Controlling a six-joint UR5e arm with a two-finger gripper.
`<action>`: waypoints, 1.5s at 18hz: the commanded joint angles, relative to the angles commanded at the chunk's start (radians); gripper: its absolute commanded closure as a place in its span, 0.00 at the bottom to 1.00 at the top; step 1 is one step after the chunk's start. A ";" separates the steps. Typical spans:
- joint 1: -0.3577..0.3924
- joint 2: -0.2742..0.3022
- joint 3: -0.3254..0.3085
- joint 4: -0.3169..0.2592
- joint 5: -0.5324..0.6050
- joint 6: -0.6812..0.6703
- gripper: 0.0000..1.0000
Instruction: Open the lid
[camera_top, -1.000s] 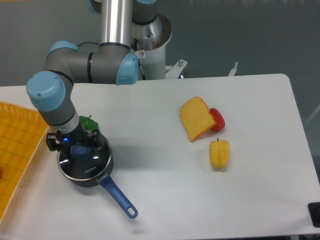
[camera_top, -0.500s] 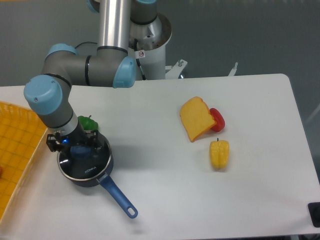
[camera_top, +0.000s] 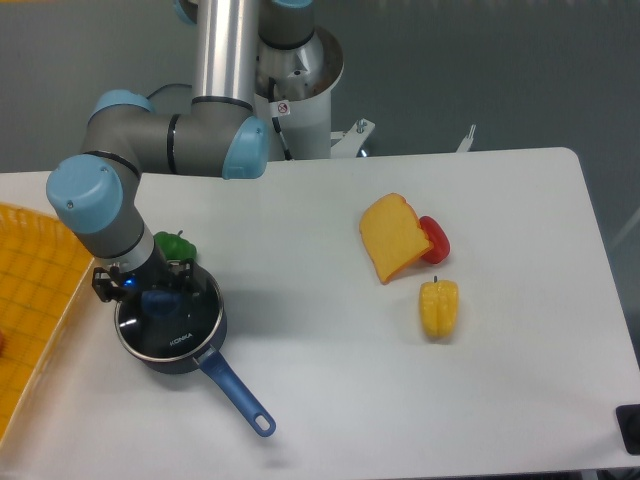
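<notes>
Overhead view of the white table (camera_top: 320, 380). The lid (camera_top: 172, 328) is sitting on the dark blue saucepan (camera_top: 195, 352) near the table's left side, with the saucepan's long handle pointing toward the lower right. The arm is reaching down from above, and its hand (camera_top: 158, 296) is positioned over the lid's blue knob (camera_top: 157, 303), fingers at either side; they are open, not clenching the knob. A green vegetable (camera_top: 176, 245) is lying just behind the pan, partly hidden by the arm. A yellow basket (camera_top: 35, 300) is occupying the left edge. Well apart, to the right, a slice of bread (camera_top: 393, 237) is touching a red pepper (camera_top: 436, 238), with a yellow pepper (camera_top: 438, 307) lying nearby.
</notes>
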 joint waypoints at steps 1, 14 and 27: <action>0.000 0.000 0.000 0.000 -0.003 0.000 0.00; 0.000 -0.006 0.011 0.005 -0.008 -0.020 0.06; 0.003 -0.003 0.012 0.003 -0.041 -0.031 0.30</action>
